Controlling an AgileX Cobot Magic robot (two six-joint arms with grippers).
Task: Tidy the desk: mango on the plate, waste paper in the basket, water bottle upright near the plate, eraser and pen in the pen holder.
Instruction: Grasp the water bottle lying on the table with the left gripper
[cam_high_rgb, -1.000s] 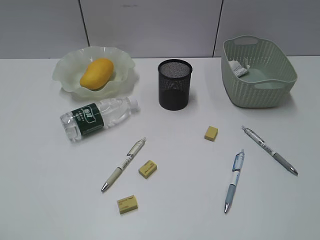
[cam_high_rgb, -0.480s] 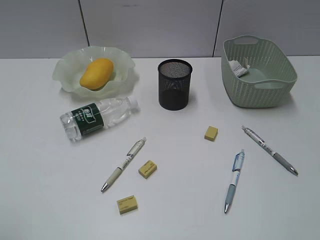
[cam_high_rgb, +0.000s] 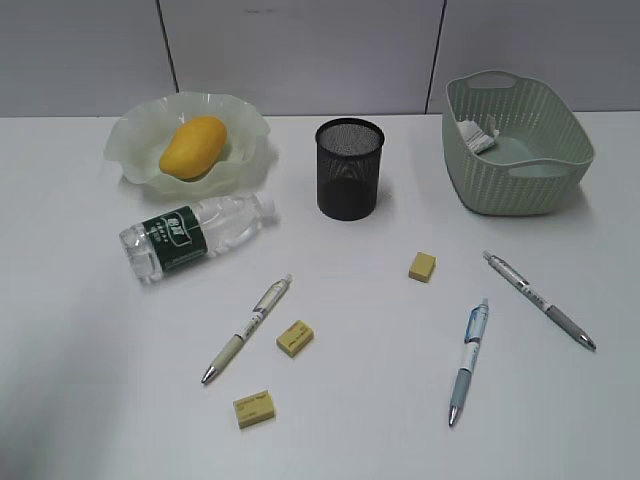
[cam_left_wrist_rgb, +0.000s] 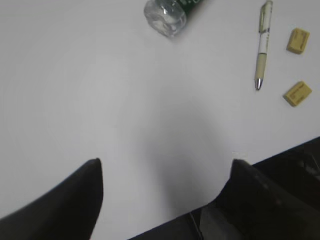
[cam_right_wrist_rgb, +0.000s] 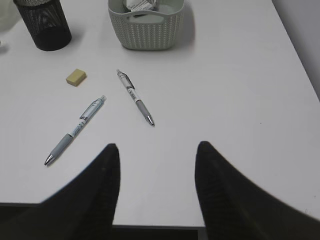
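Since the mango (cam_high_rgb: 193, 146) already sits on the plate (cam_high_rgb: 135, 170) and the paper (cam_high_rgb: 478, 136) lies in the basket (cam_high_rgb: 520, 185), you have the bottle, erasers and pens left. Both grippers hang over the near desk edge, the right one still, the left one already on the move.

Your left gripper (cam_left_wrist_rgb: 165, 172) is spread wide and holds nothing. The bottle (cam_left_wrist_rgb: 167, 12) lies on its side well ahead of it, base toward the camera; a beige pen (cam_left_wrist_rgb: 263, 44) and two erasers (cam_left_wrist_rgb: 297, 41) (cam_left_wrist_rgb: 297, 93) sit ahead and to its right.

Your right gripper (cam_right_wrist_rgb: 157, 165) is also wide and empty. A blue pen (cam_right_wrist_rgb: 75, 131) lies ahead to its left, a grey pen (cam_right_wrist_rgb: 135, 97) straight ahead, an eraser (cam_right_wrist_rgb: 76, 77) further off left. The holder (cam_right_wrist_rgb: 44, 25) is far ahead left, the basket far ahead.

White characters show on the bottle's green label (cam_high_rgb: 178, 240), too small to read. Print on the pens and paper is illegible too.
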